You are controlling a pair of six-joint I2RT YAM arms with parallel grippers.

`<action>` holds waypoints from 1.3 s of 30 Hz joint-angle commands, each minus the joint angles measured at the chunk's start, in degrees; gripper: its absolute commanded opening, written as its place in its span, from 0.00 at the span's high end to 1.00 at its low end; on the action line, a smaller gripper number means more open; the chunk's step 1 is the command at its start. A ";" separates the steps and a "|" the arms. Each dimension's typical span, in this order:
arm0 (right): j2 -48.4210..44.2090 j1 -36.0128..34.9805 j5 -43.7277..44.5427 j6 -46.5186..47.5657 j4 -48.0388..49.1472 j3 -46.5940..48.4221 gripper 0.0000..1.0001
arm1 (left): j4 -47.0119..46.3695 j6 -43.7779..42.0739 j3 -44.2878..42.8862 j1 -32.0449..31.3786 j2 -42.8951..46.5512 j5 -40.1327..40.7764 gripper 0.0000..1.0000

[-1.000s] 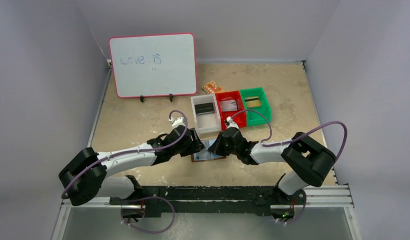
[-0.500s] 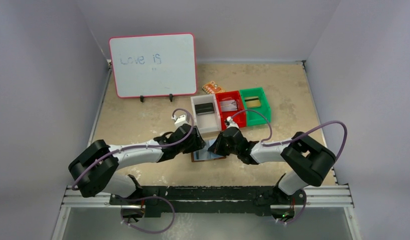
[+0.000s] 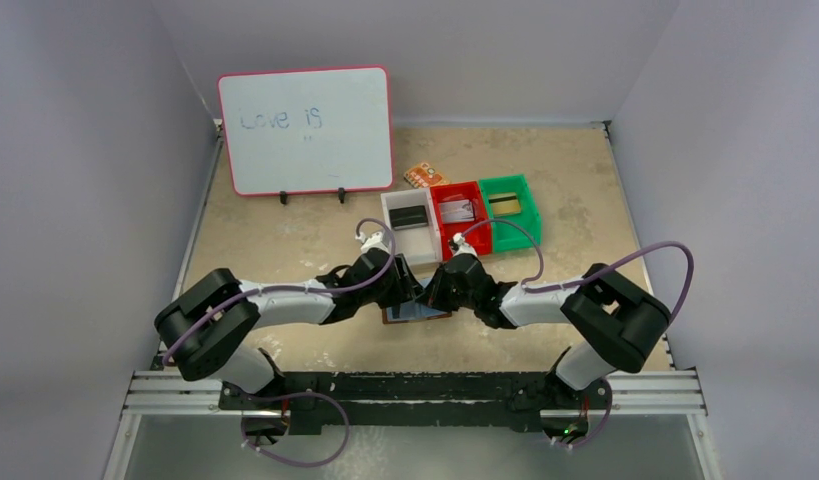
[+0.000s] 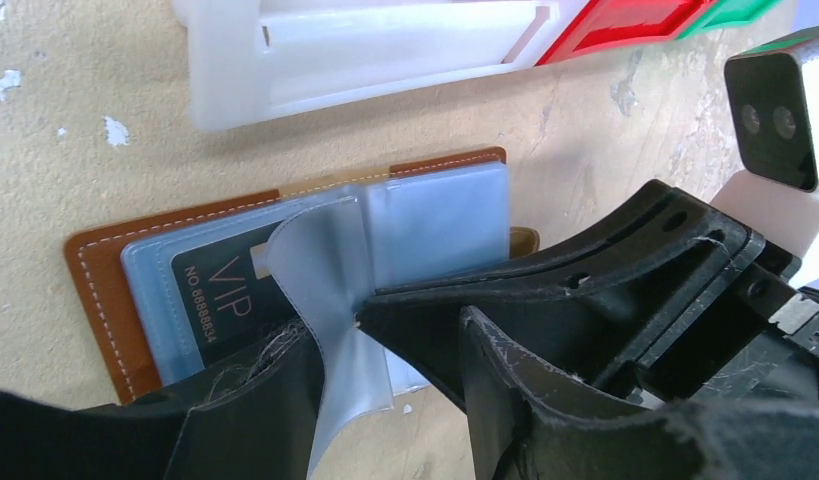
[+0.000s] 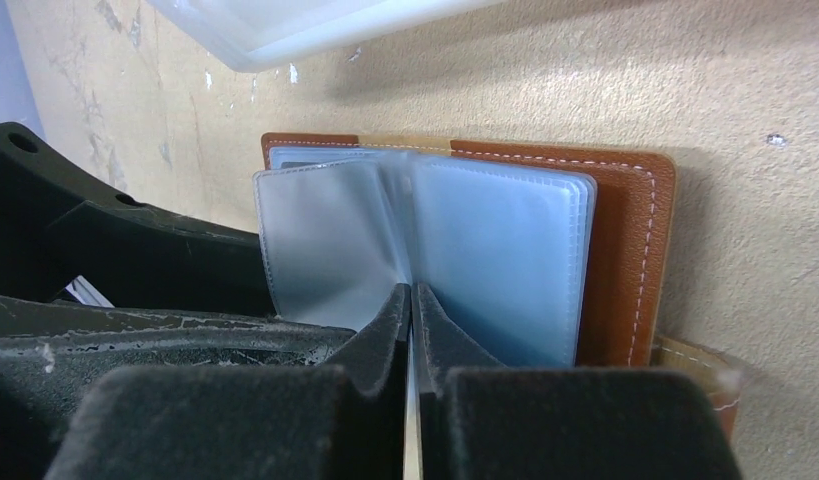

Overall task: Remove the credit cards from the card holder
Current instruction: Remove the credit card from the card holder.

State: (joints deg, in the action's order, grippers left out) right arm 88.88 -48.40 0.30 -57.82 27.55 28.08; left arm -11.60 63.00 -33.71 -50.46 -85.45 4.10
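The brown card holder (image 3: 390,316) lies open on the table in front of the bins, its pale blue-grey pockets up. In the left wrist view a black credit card (image 4: 220,290) marked VIP sits inside the left pocket of the card holder (image 4: 100,290). My right gripper (image 5: 412,300) is shut on one clear pocket leaf (image 5: 335,240) and holds it upright. My left gripper (image 4: 385,400) is open, with that raised leaf (image 4: 325,290) and the right gripper's tip between its fingers. From above, both grippers, left (image 3: 410,290) and right (image 3: 432,293), meet over the holder.
Just behind the holder stand a white bin (image 3: 396,252) with a dark card (image 3: 410,216), a red bin (image 3: 461,240) with a silvery card (image 3: 458,210) and a green bin (image 3: 510,235) with a gold-olive card (image 3: 503,204). An orange packet (image 3: 421,175) and a whiteboard (image 3: 305,130) stand farther back.
My left arm has reached to the right, bringing its gripper over the card holder beside the right gripper, and its jaws have narrowed a little. The right arm has stayed put.
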 commanded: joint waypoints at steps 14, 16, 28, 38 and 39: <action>-21.17 0.16 10.84 -1.88 -27.71 -2.45 0.63 | -3.98 0.46 -3.68 -0.39 -3.02 -4.77 0.53; -24.00 0.15 12.07 -3.44 -30.41 -3.27 0.63 | -5.26 0.41 -4.65 -0.72 -4.15 -5.96 0.54; -47.86 0.19 26.71 -13.51 -52.19 -3.47 0.60 | -7.99 2.04 -10.91 -4.33 -11.47 -7.70 0.57; -56.36 0.16 27.21 -14.27 -53.83 -4.50 0.58 | -5.95 2.74 -14.71 -6.56 -15.90 -6.20 0.60; -56.36 0.15 26.82 -14.27 -53.45 -4.52 0.58 | -5.36 2.61 -15.27 -6.78 -15.68 -5.86 0.59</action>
State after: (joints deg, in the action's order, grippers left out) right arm 32.82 -47.99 25.12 -70.57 -24.91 23.35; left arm -16.62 65.23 -46.19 -56.29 -101.30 -2.76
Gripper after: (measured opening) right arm 0.420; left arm 0.403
